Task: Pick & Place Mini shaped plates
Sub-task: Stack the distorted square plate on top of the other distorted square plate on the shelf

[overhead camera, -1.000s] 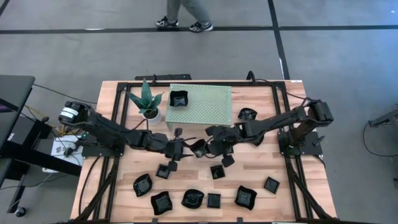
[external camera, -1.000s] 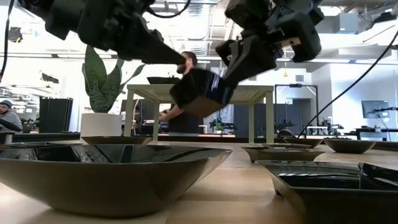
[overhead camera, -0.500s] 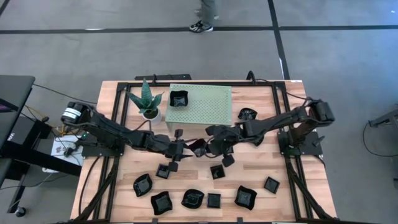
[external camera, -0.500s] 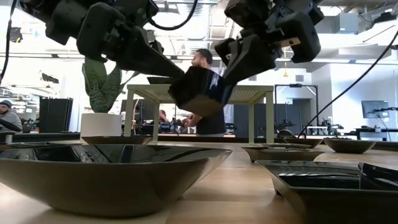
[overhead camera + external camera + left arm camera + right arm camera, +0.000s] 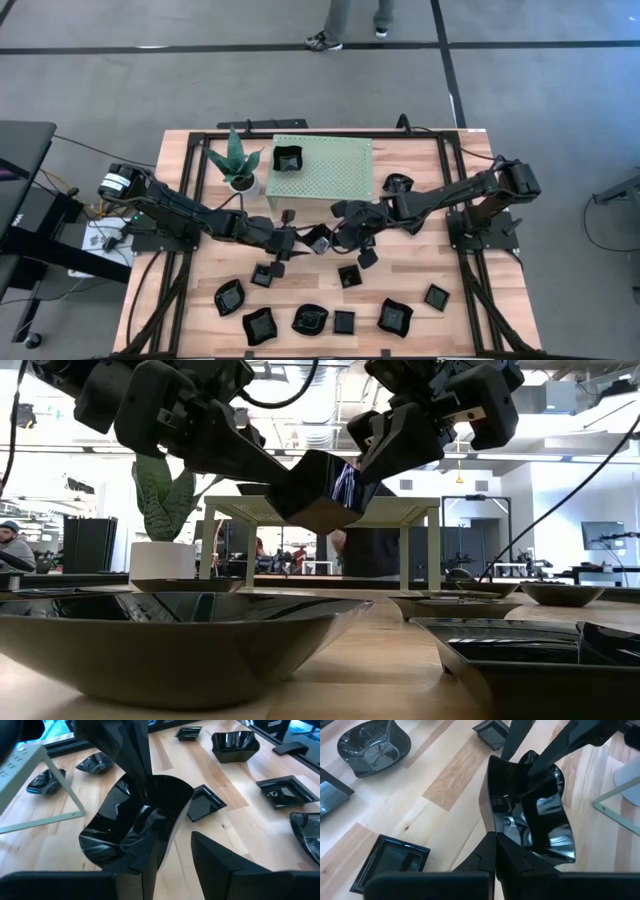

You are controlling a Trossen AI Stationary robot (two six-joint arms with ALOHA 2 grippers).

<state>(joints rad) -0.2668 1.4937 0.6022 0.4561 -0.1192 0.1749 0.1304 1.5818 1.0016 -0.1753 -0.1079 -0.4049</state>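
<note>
i'm looking down on a pale wooden table (image 5: 410,270) with a black frame along its edges, standing on grey floor crossed by dark lines. a person's legs (image 5: 350,20) pass beyond the far edge. in the low view the room behind is a bright workshop with desks, screens and a person standing behind the stand.

near the far edge sits a pale green perforated stand (image 5: 335,170) with one black plate (image 5: 287,158) on its left corner, and a potted plant (image 5: 236,160) just beside it toward the far left corner. another plate (image 5: 397,184) lies right of the stand. a scatter of black mini plates (image 5: 310,318) lines the near edge, with a few more toward the middle.

both arms meet over the middle of the table. the right gripper (image 5: 496,836) is pinched tight on the rim of a glossy black dish (image 5: 315,488), holding it tilted in the air above the wood. the left gripper (image 5: 172,837) has its fingers spread with that same dish's rim between them; one finger (image 5: 150,865) is inside the bowl, the other outside, and i can't tell whether they press on it.
</note>
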